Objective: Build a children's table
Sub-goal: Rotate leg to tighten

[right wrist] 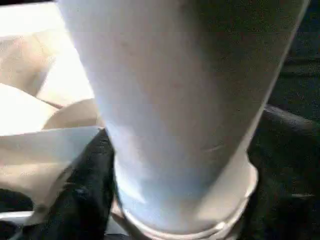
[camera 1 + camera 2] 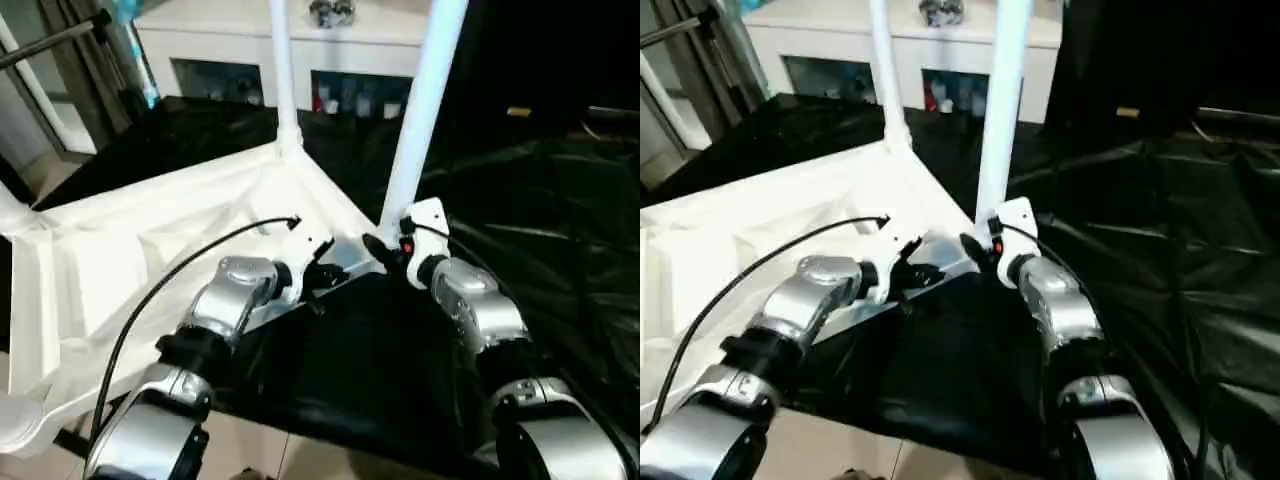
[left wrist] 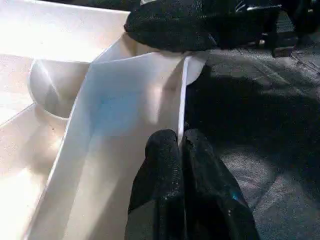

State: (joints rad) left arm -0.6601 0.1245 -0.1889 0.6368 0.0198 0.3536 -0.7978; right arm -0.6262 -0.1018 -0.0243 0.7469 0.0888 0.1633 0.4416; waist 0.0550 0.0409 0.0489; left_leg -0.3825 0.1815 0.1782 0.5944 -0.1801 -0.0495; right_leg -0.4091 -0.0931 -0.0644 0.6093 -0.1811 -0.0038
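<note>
Left eye view has the tabletop (image 2: 150,260) lying underside up on black sheeting, so its corner sockets face upward; one leg (image 2: 283,75) stands in the far corner, another leg (image 2: 420,110) rises from the near right corner, where the right gripper (image 2: 385,250) meets its base, probably steadying it while it seats. Left wrist view shows the left gripper (image 3: 181,150) pinched together on the tabletop's thin edge wall, bracing it. Right wrist view shows that leg's base (image 1: 180,150) standing between the right gripper's spread fingers (image 1: 82,200).
</note>
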